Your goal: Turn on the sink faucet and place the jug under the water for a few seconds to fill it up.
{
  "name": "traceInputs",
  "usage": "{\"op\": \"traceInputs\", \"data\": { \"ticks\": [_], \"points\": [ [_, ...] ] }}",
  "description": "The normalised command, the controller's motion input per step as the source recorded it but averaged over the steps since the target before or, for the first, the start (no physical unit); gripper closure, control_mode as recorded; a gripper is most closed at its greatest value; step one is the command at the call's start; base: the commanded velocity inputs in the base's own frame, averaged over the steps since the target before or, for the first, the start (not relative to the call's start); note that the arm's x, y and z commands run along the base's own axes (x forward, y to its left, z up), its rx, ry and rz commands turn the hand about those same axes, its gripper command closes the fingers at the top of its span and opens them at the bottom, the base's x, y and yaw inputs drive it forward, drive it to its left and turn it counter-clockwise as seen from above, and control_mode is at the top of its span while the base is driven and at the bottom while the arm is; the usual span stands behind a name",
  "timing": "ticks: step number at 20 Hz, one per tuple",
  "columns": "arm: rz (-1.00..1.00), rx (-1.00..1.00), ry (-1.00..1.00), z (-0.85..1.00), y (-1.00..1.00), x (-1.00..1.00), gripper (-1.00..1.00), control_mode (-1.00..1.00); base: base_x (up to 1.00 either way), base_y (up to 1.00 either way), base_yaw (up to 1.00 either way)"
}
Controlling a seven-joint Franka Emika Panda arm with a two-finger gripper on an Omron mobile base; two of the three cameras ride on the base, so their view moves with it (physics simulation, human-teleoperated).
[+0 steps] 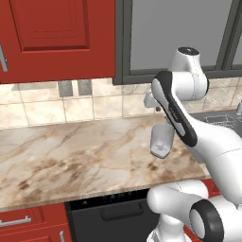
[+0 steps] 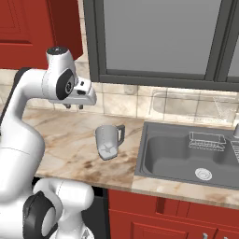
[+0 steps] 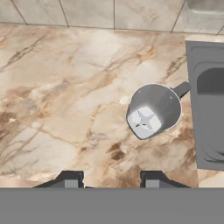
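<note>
Jug (image 2: 108, 141) sits upright on the marble bench (image 2: 65, 140), just left of the sink (image 2: 161, 161) edge, not in the basin. Handle (image 2: 121, 134) points toward the sink. Left base view has the jug (image 1: 161, 142) partly behind the arm's forearm link (image 1: 177, 113).

Hand (image 2: 73, 106) hangs above the bench, up and left of the jug, well clear of it; nothing touching. Hand view looks straight down: jug (image 3: 154, 110) mouth open to the camera, pale base visible inside, handle (image 3: 181, 89) sticking out toward the sink (image 3: 210, 105) on the right edge of that frame.

Fingertips (image 3: 70, 180) poke up at the bottom of the hand view with a clear gap between them and bare bench showing through (so spread, pinching nothing). Jug lies ahead of the tips and a bit right of their centreline, not between them.

Sink is a dark grey basin with a round silver drain (image 2: 203, 174) and a wire rack (image 2: 206, 141) along the back. Basin looks dry. Something chrome at the right edge (image 2: 236, 131) could be part of the faucet, but it's cut off and I can't tell.

Tiled backsplash (image 2: 126, 105) behind the bench, window (image 2: 161, 37) above the sink, red cabinets (image 1: 56, 38) up left, dark appliance front (image 1: 113, 212) under the bench.
</note>
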Motion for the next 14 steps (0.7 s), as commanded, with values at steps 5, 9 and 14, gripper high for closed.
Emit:
{"op": "traceInputs", "data": {
  "ticks": [5,9,14],
  "points": [
    [0.00,0.00,-0.01,0.00,0.00,-0.24,-1.00,-1.00,0.00,0.00,0.00],
    [0.00,0.00,0.00,-0.01,0.27,-0.16,-1.00,-1.00,0.00,0.00,0.00],
    [0.00,0.00,0.00,-0.01,0.08,-0.04,-1.00,-1.00,0.00,0.00,0.00]
  ]
}}
